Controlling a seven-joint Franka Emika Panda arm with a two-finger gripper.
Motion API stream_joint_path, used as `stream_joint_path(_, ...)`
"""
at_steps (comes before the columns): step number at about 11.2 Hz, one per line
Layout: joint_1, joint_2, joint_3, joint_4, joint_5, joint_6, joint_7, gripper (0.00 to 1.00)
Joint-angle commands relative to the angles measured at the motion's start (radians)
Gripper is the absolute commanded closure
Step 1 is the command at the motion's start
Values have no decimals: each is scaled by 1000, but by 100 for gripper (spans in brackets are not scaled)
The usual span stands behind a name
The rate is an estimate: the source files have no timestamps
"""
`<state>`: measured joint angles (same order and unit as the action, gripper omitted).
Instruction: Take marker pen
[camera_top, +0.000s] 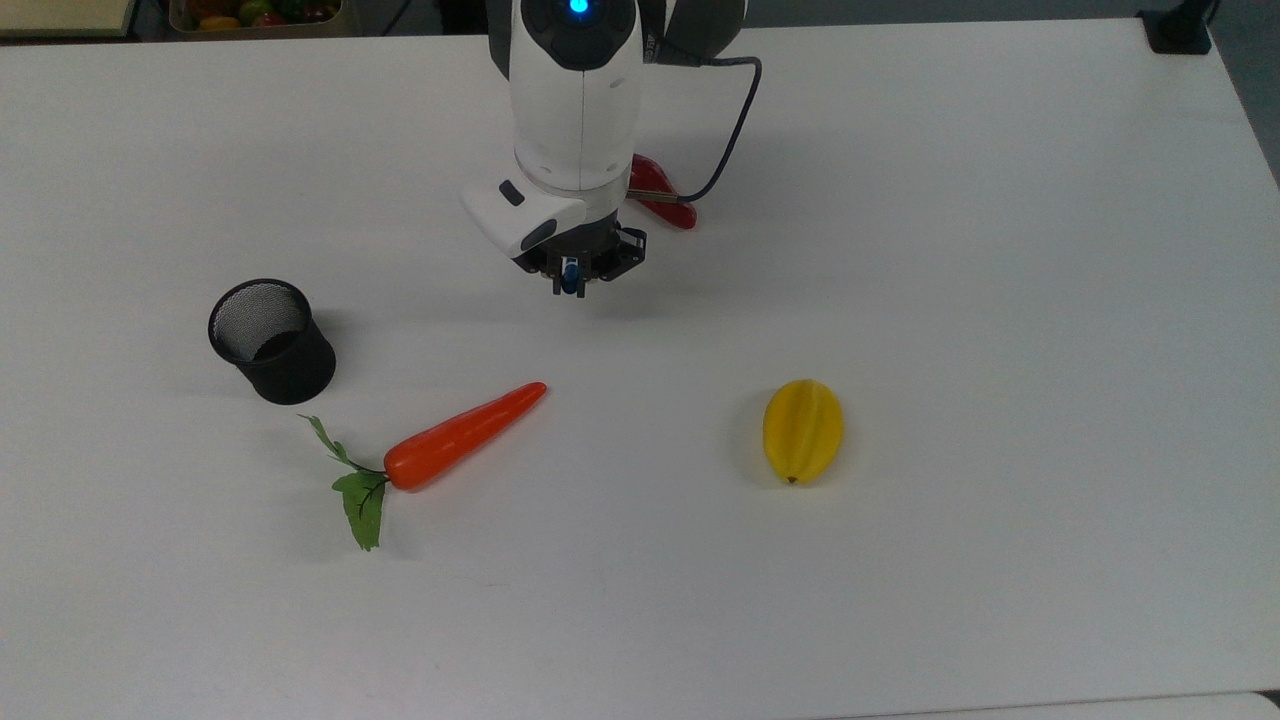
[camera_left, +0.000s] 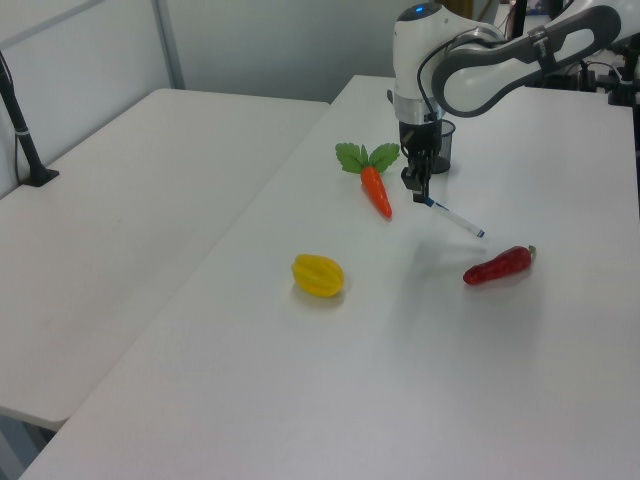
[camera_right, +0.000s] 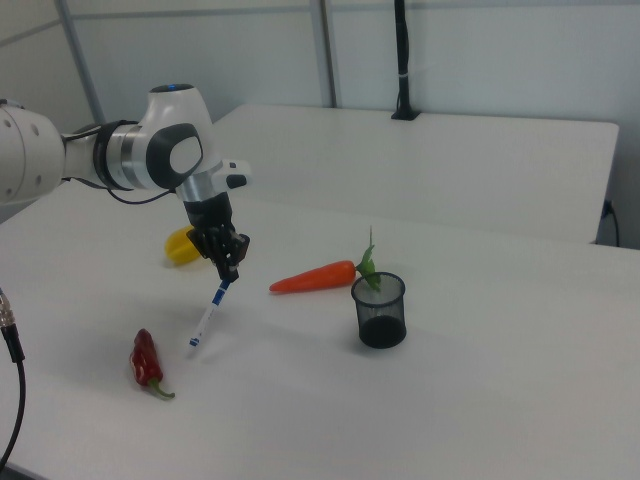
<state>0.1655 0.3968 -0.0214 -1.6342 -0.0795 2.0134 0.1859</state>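
The marker pen is slim and white with blue ends. It hangs tilted from my gripper, which is shut on its upper end. In the left view the marker pen slants down to the left view's right from the gripper, and its lower tip is close to the table. From above, only a blue bit of the marker pen pokes out between the fingers of the gripper; the arm covers the rest.
A black mesh cup stands at the top view's left, with an orange carrot below it. A yellow fruit lies to the right. A red pepper is partly hidden behind the arm. The white table has free room at the right.
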Motion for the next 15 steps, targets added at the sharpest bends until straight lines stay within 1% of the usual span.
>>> stream_joint_path(1,5,-1,-5,2,9,18,12,69)
stream_joint_path(2,6,-1,-5,2,9,16,12,12)
stream_joint_path(3,6,-3,-5,4,9,16,17,0)
stream_joint_path(6,11,-19,-6,4,-6,7,15,0)
stream_joint_path(8,6,-71,-6,-1,-8,-14,14,0)
stream_joint_path(10,-15,-155,-6,-4,-11,-135,-38,0)
stream_joint_path(12,-47,-238,-6,-7,-11,-241,-148,0)
stream_joint_path(13,-72,-277,-5,-18,-8,-261,-175,0)
stream_joint_path(14,-101,-332,-2,-48,-5,-268,-195,0)
stream_joint_path(15,-113,-381,0,-79,-3,-284,-215,0)
